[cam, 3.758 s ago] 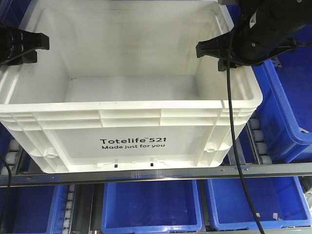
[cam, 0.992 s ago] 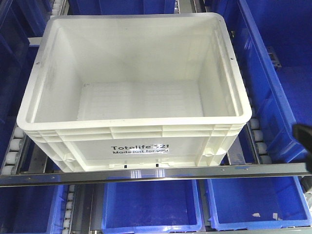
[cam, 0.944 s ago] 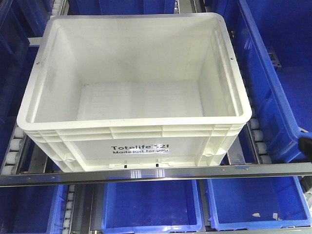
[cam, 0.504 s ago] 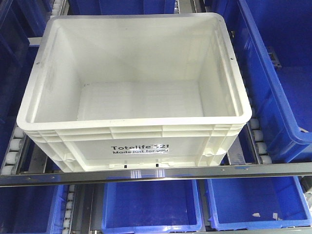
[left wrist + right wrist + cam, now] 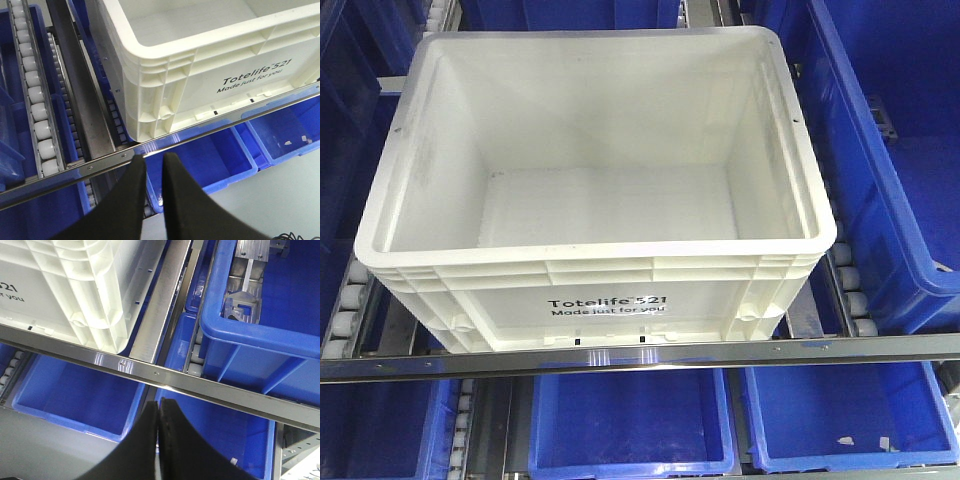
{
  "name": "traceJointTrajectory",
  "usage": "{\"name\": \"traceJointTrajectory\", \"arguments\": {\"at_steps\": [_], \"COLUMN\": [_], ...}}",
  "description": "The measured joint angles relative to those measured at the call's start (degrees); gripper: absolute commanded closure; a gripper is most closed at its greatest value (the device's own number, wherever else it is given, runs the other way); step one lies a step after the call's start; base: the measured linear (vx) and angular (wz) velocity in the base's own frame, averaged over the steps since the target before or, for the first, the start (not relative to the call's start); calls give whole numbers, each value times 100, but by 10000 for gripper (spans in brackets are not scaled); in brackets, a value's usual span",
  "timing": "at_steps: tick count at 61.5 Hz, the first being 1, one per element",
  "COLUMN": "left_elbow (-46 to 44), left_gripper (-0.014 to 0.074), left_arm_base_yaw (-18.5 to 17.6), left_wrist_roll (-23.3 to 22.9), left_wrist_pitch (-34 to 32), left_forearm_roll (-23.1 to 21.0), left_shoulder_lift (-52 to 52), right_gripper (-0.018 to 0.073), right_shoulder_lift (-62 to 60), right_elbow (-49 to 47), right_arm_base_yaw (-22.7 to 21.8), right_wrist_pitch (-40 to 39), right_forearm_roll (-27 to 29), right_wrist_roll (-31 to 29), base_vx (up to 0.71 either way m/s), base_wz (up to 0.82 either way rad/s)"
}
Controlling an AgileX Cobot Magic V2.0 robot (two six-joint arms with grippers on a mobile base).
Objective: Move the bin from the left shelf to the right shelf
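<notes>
The big white bin [image 5: 595, 180] is sitting on the shelf, on the roller tracks, with its front wall just behind the shiny metal rail [image 5: 640, 355] that runs across the front. It is standing flat and upright, and it is open on top. Black words on its front are reading "Totelife 521, Made just for you". Nothing is lying inside it that the pictures show.

Blue bins are sitting all around it. One large blue bin [image 5: 890, 160] is standing just to its right on the same level, and more blue bins [image 5: 630, 430] are resting on the level below.

In the left wrist view, the left gripper [image 5: 152, 172] is hanging in front of the rail, near the bin's front left corner, but apart from it. Its two black fingers [image 5: 131, 195] are sitting a little apart, with a thin gap showing between them, and they are holding nothing. White rollers [image 5: 35, 100] are lining a track off to the left.

In the right wrist view, the right gripper [image 5: 158, 415] is hanging in front of the rail too, below the bin's front right corner and the blue bin beside it. Its fingers [image 5: 172, 440] are pressed together, with nothing between them.

Neither gripper is showing in the front view.
</notes>
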Motion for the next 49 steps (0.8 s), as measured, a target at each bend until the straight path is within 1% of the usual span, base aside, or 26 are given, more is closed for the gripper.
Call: {"name": "traceJointTrajectory", "arguments": {"at_steps": [5,22,28,33,40,49], "left_elbow": [0,4,68,359,1056,2199], "left_gripper": [607,605,605,605,605,605], "left_arm_base_yaw": [0,0,58,283,587,794], "left_wrist_roll": [0,-5,68,93,93,99], "left_wrist_pitch": [0,5,-153,-722,-1726,-3129], "left_forearm_roll": [0,0,104,130,142,149], "left_shoulder_lift": [0,-49,-195,-481,-930,-1410], "right_gripper": [566,566,566,566,566,567], "right_shoulder_lift": [0,0,0,0,0,0], "right_elbow": [0,0,0,0,0,0], "right_arm_base_yaw": [0,0,0,0,0,0], "right_wrist_pitch": [0,0,1,6,17,22], "right_forearm_roll": [0,0,0,0,0,0], "right_wrist_roll": [0,0,0,0,0,0], "base_vx": [0,0,0,0,0,0], "base_wz": [0,0,0,0,0,0]}}
